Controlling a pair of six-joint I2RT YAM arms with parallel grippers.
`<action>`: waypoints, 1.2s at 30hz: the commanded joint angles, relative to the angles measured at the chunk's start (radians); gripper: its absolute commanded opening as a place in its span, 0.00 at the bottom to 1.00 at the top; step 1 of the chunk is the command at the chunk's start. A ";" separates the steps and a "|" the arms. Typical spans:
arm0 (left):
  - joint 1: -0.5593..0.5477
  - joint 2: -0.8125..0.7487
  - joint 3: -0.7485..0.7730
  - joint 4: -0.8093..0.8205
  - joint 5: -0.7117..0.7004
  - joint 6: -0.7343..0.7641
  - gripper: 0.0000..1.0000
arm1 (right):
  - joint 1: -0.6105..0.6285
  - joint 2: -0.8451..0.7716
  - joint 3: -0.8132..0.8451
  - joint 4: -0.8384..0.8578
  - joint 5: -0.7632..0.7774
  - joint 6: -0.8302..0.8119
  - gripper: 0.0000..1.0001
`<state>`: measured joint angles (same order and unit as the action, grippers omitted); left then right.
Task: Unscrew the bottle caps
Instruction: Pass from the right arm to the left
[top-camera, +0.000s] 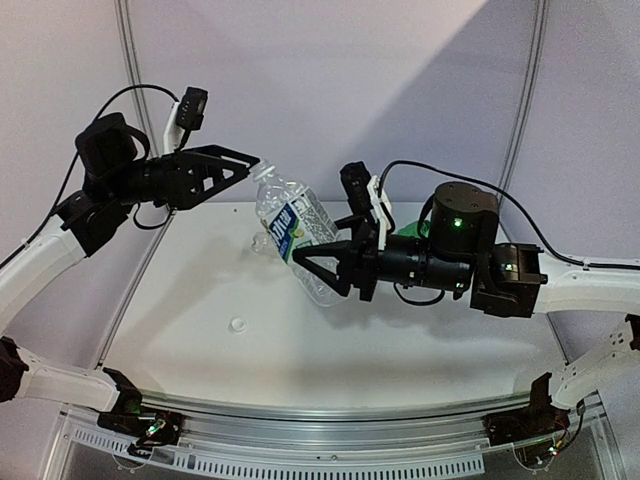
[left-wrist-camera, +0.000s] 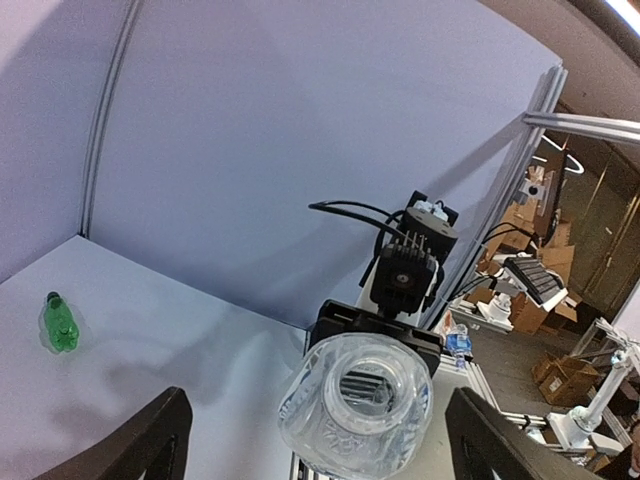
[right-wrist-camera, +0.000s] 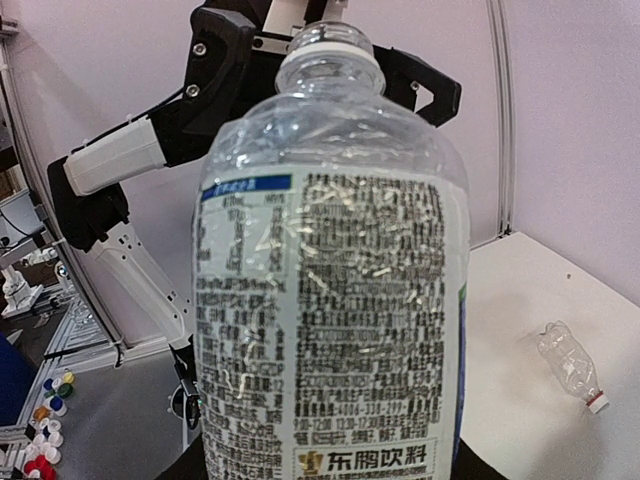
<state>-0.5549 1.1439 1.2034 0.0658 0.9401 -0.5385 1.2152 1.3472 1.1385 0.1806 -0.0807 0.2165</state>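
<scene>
The bottle (top-camera: 295, 232), open on top, is held tight in our right gripper (top-camera: 320, 272). Our left gripper (top-camera: 250, 168) is wide open, holding nothing.

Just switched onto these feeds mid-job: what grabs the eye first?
The labelled bottle hangs tilted in mid-air above the table, clamped around its body by the right end effector, its uncapped mouth facing the open left end effector. A small white cap lies alone on the table's near left. A green bottle sits near its back edge.
</scene>
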 joint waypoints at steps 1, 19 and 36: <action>-0.029 0.022 0.031 -0.019 0.014 0.030 0.89 | -0.007 0.000 0.035 -0.022 -0.031 0.014 0.01; -0.087 0.065 0.064 -0.041 -0.030 0.039 0.52 | -0.006 0.006 0.046 -0.039 -0.060 0.029 0.01; -0.109 0.071 0.069 -0.098 -0.062 0.040 0.00 | -0.008 -0.005 0.038 -0.058 -0.007 0.054 0.30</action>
<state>-0.6415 1.1984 1.2572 0.0338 0.9180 -0.5056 1.2076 1.3472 1.1530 0.1349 -0.1078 0.2657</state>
